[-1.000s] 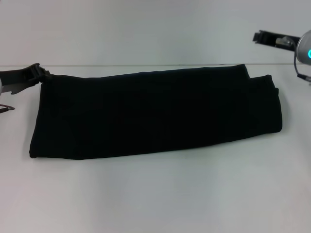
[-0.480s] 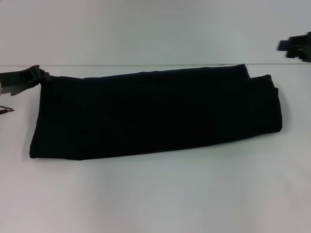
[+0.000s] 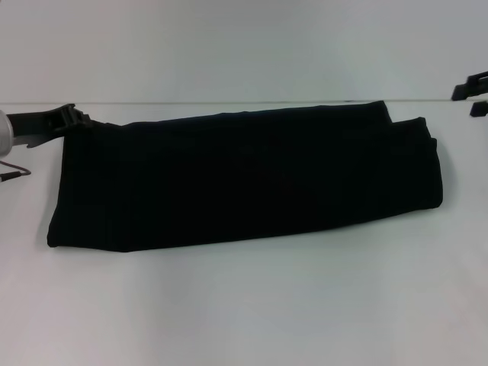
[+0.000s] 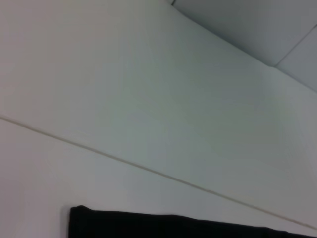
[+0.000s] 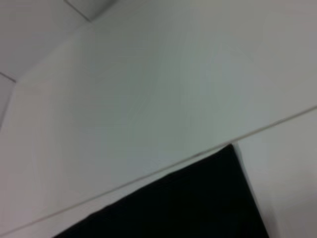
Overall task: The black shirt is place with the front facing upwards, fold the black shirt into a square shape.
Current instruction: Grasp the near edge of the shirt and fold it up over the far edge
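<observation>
The black shirt (image 3: 244,179) lies on the white table (image 3: 252,305), folded into a long band running left to right, with a doubled layer at its right end. No lettering or label shows. My left gripper (image 3: 65,118) sits at the shirt's far left corner, touching or just beside the cloth. My right gripper (image 3: 474,95) hangs at the picture's right border, above and to the right of the shirt's right end, apart from it. An edge of the shirt (image 4: 173,225) shows in the left wrist view, and a corner of the shirt (image 5: 188,203) in the right wrist view.
A thin seam crosses the white tabletop just behind the shirt. A thin cable (image 3: 15,171) loops at the left border beside my left arm. Bare white tabletop stretches in front of the shirt.
My right gripper has drawn back to the right, so its silver cuff has left the picture. My left gripper has shifted slightly rightward by the shirt's corner. The shirt has not moved.
</observation>
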Motion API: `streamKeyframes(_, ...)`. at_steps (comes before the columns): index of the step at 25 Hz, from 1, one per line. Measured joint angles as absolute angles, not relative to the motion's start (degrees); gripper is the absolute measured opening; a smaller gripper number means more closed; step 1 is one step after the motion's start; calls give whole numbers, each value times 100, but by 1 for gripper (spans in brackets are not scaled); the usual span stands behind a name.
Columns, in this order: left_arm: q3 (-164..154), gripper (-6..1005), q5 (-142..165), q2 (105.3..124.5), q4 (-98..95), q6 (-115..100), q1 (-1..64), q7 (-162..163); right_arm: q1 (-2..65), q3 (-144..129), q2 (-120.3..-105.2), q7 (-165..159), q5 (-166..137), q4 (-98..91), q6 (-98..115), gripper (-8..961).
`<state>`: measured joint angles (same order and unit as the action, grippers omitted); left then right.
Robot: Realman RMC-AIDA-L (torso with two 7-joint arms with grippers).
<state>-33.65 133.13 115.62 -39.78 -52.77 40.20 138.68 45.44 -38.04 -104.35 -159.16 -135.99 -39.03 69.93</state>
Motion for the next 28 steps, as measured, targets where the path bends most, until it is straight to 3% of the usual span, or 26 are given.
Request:
streamKeyframes(4,-3449,62,13313,11593,-3994,-5297,4029,13868,4794,-3819,-10501,-16180,-13956,-3616,6717,504)
streamKeyframes(12,-3498,64,13321,11660,-4072,-5309,4010,13869,5021,-3903,-10460,-16286,-13990,-2841,6097,503)
streamKeyframes(28,-3533,67,13315,11742,-4210,-5268,3989,13869,5193,-3991,-10776,-16214,-13949,-2277,4712,501)
